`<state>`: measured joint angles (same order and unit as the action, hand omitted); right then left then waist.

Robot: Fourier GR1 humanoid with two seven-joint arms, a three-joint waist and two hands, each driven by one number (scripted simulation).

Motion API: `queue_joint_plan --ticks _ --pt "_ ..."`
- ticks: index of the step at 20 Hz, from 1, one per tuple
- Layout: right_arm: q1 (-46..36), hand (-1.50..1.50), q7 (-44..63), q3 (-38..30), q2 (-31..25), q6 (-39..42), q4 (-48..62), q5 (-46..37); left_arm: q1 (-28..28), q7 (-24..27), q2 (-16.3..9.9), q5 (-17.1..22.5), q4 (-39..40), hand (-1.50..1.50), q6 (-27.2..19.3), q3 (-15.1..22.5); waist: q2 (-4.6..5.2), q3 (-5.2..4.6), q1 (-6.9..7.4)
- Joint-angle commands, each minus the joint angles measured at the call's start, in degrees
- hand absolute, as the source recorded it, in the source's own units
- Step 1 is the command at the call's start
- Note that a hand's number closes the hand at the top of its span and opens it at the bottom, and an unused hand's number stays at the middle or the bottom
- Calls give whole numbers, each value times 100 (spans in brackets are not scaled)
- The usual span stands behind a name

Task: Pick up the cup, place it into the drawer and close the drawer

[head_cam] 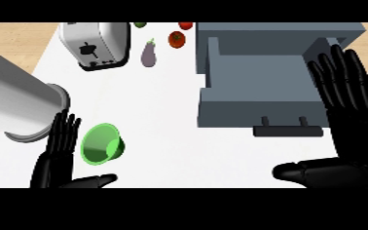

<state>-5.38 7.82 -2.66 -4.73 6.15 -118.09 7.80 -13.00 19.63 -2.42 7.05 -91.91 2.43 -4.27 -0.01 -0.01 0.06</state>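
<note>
1. White counter top (165, 112) fills most of the view, and a strip of light wooden floor (25, 39) shows at the upper left.
2. On the right part stands a grey drawer (259, 85), pulled open, with its dark handle (287, 129) at the near side.
3. The green cup (102, 143) stands upright on the counter, at the lower left, well apart from the drawer. Its opening is turned upward.
4. The left hand (57, 163) is just beside the cup, on its left. The fingers are straight and point upward, the thumb goes to the right, and it holds nothing.
5. The right hand (338, 126) is at the right edge, over the drawer's right side. Its fingers are also straight and spread wide, with nothing in it.
6. At the back there is a silver toaster (97, 44), a purple eggplant (149, 53) and a red tomato (176, 39).
7. A big grey metal pot (28, 102) is at the left edge, near the left hand.
</note>
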Motion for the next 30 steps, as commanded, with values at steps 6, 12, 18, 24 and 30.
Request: queue_joint_plan --ticks 6,12,18,24,30 --pt "-230 -150 36 336 174 -194 133 -397 32 1173 30 -100 1457 -150 288 -203 2 -2 13" --pt "535 -150 -7 175 103 56 -434 -120 693 1141 -71 50 2024 -150 180 -488 -2 1 -14" --pt "8 -150 -194 -56 9 159 210 17 1063 2044 -160 -9 3209 -150 253 -711 4 0 -8" --pt "66 -150 104 -4 50 60 -40 66 997 2617 -119 -196 3884 -150 364 -603 3 -1 -18" --pt "145 -150 -93 55 53 195 61 2 1209 1909 -405 131 3408 -150 568 -642 -2 2 -2"
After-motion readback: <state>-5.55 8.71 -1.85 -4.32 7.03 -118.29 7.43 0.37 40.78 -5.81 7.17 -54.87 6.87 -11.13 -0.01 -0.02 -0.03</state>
